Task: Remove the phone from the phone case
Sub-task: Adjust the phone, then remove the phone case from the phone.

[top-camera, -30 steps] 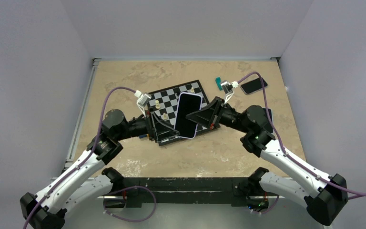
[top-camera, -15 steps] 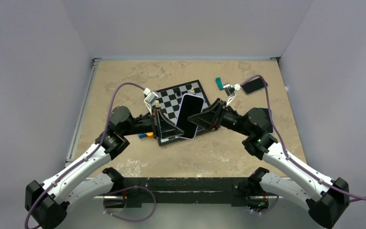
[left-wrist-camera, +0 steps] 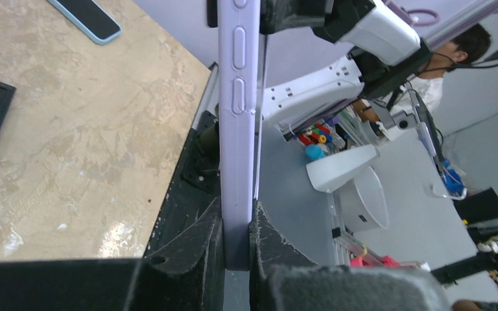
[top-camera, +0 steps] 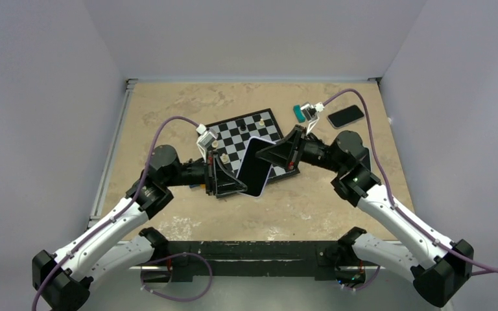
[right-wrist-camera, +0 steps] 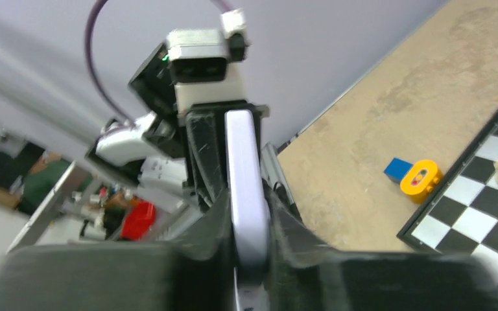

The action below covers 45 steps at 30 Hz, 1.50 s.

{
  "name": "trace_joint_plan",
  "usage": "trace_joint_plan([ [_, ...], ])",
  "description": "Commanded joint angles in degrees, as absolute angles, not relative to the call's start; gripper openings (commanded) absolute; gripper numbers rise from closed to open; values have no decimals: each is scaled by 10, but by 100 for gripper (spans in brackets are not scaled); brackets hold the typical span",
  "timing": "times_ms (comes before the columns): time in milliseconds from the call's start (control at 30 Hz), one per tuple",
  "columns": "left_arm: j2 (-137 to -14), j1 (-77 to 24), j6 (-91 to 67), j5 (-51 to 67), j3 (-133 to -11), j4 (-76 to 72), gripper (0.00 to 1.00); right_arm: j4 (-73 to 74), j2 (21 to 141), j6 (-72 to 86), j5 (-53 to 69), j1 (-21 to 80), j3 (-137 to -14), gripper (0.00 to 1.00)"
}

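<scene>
Well, from above, the phone [top-camera: 254, 167] is up off the table [top-camera: 168, 110] and tilted over the chessboard [top-camera: 240, 129]. It is pinched from both sides: the left fingers [top-camera: 224, 178] clamp its lower left edge and the right fingers [top-camera: 277, 153] its upper right. A second phone [top-camera: 345, 116] lies well apart, far right.

At the left wrist, the fingers are drawn narrow on the rim of the lilac case [left-wrist-camera: 237, 129], seen edge-on with its side buttons showing. I cannot tell whether the phone has begun to lift from it.

At the right wrist, those fingers squeeze the other end just as tightly. A yellow toy [right-wrist-camera: 420, 178] touches a blue block [right-wrist-camera: 397, 170] below, just beside the chessboard.

To me this looks like the holding stage, with nothing separated yet. Next, one side should keep hold of the case alone while the other shifts to peel a corner or push the phone through.

No brand or writing is legible anywhere.
</scene>
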<state>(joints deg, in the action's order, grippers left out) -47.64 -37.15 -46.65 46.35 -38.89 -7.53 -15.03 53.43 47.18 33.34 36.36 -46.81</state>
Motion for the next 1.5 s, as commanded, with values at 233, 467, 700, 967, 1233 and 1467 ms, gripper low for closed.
trace_joint_plan([
  [233, -423, -368, -385, 446, -450, 61, 51, -239, 569, 532, 463, 330, -513, 0],
  [467, -417, -368, -389, 471, -432, 44, 37, -279, 574, 567, 485, 317, -509, 0],
  [700, -450, -369, -408, 529, -431, -11, 44, -315, 577, 592, 472, 317, -507, 0],
  [967, -433, -370, -374, 538, -430, -40, 8, -346, 592, 620, 497, 317, -510, 0],
  [1233, -470, -369, -301, 642, -428, -232, 0, -638, 636, 863, 597, 320, -440, 0],
  [1467, -537, -368, -228, 664, -465, -216, 0, -903, 715, 1072, 594, 331, -434, 0],
])
